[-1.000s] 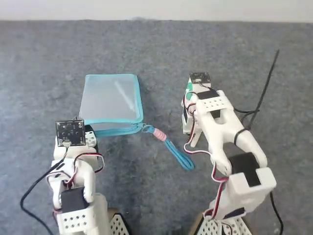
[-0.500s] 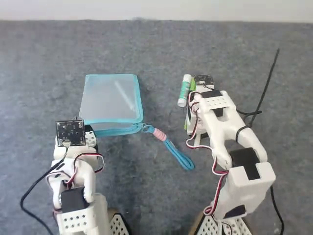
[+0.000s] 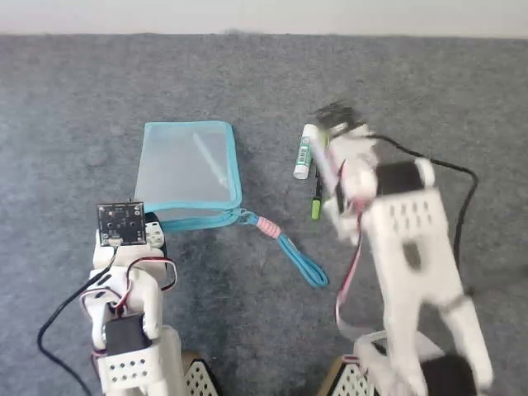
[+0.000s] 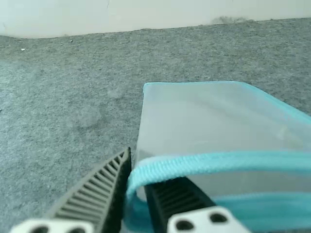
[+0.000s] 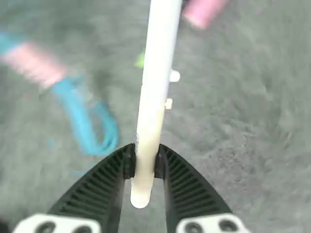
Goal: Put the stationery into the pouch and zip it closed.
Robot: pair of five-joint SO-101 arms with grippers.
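Grey felt carpet (image 3: 82, 82), high view. Translucent soft-plastic pouch (image 3: 186, 165) w/ teal zip edging lies flat at approx. 10 o'clock of centre. Pink-and-teal looped cord strap (image 3: 293, 252) trails from its corner toward 4 o'clock. Left gripper (image 4: 138, 170), at pouch's 7 o'clock corner: jaws narrow, pinching the teal edge. Right gripper (image 5: 144, 160): jaws clamped on slim white pen (image 5: 155, 87). White cylindrical glue stick (image 3: 304, 153) w/ green label and thin green pen (image 3: 316, 198) lie at 3 o'clock of pouch, just beside each other.

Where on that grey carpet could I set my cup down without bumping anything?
Bare carpet lies beyond the pouch toward the wall, and left of the pouch. It is crowded between pouch and right arm: glue stick, green pen, strap.
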